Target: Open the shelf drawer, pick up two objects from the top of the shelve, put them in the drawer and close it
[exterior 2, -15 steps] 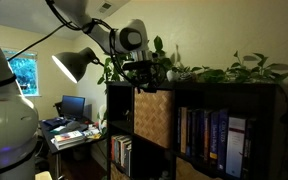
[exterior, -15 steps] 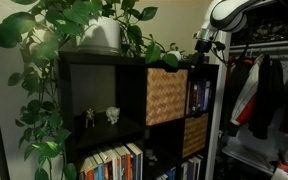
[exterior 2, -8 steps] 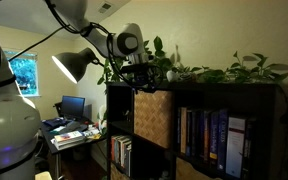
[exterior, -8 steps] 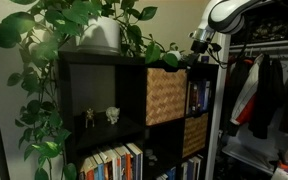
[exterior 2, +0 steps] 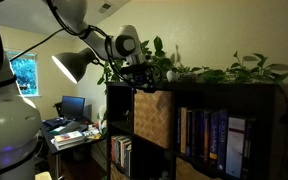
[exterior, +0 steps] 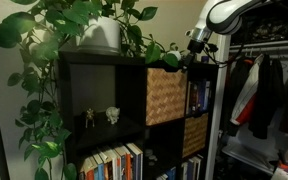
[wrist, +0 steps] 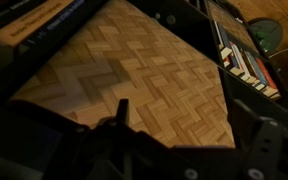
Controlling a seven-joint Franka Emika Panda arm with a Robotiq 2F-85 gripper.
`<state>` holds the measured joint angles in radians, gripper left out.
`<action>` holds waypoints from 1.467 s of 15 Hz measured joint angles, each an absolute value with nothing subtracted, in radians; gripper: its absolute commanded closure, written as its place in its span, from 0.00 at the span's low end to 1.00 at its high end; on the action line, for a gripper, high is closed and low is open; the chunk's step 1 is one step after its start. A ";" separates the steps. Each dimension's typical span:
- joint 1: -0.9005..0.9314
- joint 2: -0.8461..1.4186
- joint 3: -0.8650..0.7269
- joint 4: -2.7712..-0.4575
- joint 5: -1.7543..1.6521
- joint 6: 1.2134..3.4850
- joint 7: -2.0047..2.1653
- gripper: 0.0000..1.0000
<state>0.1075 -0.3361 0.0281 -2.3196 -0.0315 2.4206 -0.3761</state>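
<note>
The black cube shelf has a woven wicker drawer in its upper row; the drawer sits pushed in, also seen in an exterior view. My gripper hovers at the shelf's top edge just above that drawer, also visible in an exterior view. In the wrist view the wicker front fills the frame, and my gripper's dark fingers stand apart with nothing between them. Leafy plants cover the shelf top; small objects there are not clearly visible.
A white plant pot stands on the shelf top among trailing vines. Two small figurines sit in an open cube. A second wicker drawer is lower down. Books fill other cubes. Clothes hang beside the shelf; a desk lamp stands nearby.
The gripper has drifted slightly left along the shelf's top edge, toward the drawer front. The drawer has not moved.
</note>
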 measured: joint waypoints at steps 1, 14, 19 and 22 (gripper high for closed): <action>0.110 -0.331 0.039 -2.320 -0.042 2.438 -0.376 0.00; 0.152 -0.207 0.073 -2.320 -0.131 2.706 -0.399 0.00; 0.152 -0.203 0.075 -2.332 -0.220 2.729 -0.392 0.00; 0.153 -0.204 0.075 -2.334 -0.219 2.729 -0.411 0.00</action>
<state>0.1530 -0.2038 0.0749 -2.3343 -0.2188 2.7285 -0.4111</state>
